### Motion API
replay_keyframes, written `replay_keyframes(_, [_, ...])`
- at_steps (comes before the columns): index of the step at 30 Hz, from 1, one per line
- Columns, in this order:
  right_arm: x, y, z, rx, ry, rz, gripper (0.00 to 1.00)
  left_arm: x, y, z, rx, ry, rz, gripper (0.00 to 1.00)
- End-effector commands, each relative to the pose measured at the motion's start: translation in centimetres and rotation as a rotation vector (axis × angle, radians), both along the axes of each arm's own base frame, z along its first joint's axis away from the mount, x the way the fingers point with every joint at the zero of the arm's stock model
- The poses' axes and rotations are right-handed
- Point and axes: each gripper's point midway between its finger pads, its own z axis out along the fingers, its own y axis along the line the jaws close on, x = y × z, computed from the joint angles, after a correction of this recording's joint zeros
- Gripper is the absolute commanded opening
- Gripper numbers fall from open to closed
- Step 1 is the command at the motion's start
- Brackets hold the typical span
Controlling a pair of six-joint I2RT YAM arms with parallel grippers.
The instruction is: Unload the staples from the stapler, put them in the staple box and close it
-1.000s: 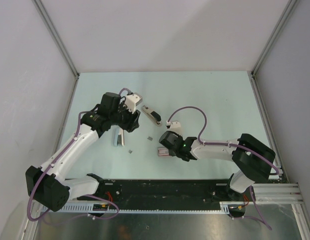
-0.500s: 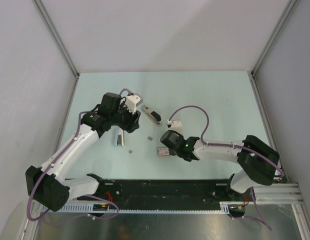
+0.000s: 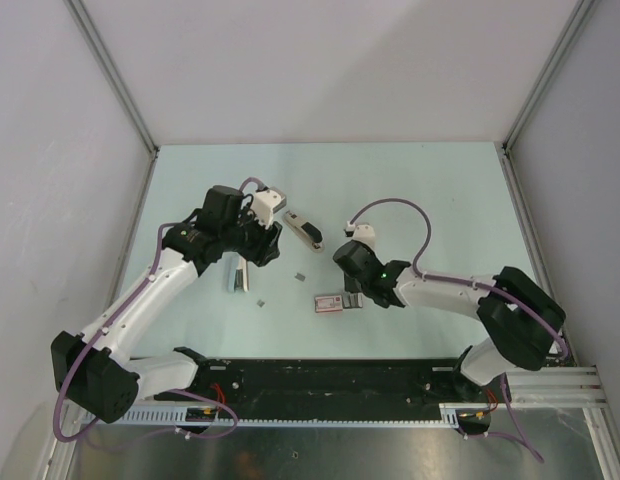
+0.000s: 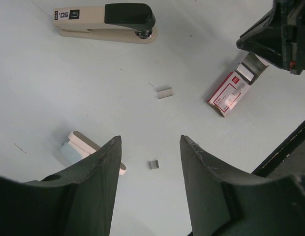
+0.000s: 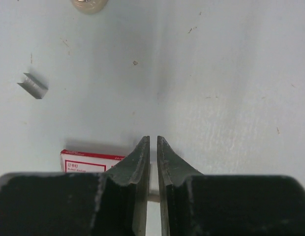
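Right wrist view: my right gripper (image 5: 152, 140) has its jaws almost together, with only a thin slit between them. The tips sit at the end of the flat red-and-white box (image 5: 88, 160), which shows at 8 o'clock, partly under one finger. Something pale sits lower in the slit. I can't tell if it's clamped.

Left wrist view: my left gripper (image 4: 149, 141) is released, jaws well apart, nothing in them, hovering over the table (image 4: 201, 29). The stapler (image 4: 106, 22) lies at 11 o'clock, black top over beige base, and neither gripper touches it. A second, smaller stapler lies at 8 o'clock, partly behind a finger. Two staple fragments (image 4: 165, 92) lie loose, one near centre and one low between the fingers. The box is at 2 o'clock, its white end toward the right gripper. I can't see its contents.

Top view: the stapler is near table centre, with the smaller one at 8 o'clock of it, the box at 5 o'clock, and a fragment at 6.
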Motion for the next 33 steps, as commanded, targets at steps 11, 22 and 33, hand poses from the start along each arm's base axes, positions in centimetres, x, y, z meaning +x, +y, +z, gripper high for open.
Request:
replay_keyframes(11, [0.9,2.2,-1.9,-0.006,0.004,0.05,0.12,0.1,-0.6,1.4,-0.003,-0.054,-0.053,0.56])
replay_keyframes(22, [-0.2,2.0,-2.0,-0.048,0.008,0.068,0.08,0.0,-0.5,1.3,-0.001,-0.055,-0.052,0.56])
replay_keyframes(33, [-1.2,1.4,-1.1,-0.077,-0.003,0.067,0.07,-0.1,-0.5,1.4,-0.003,-0.058,-0.051,0.56])
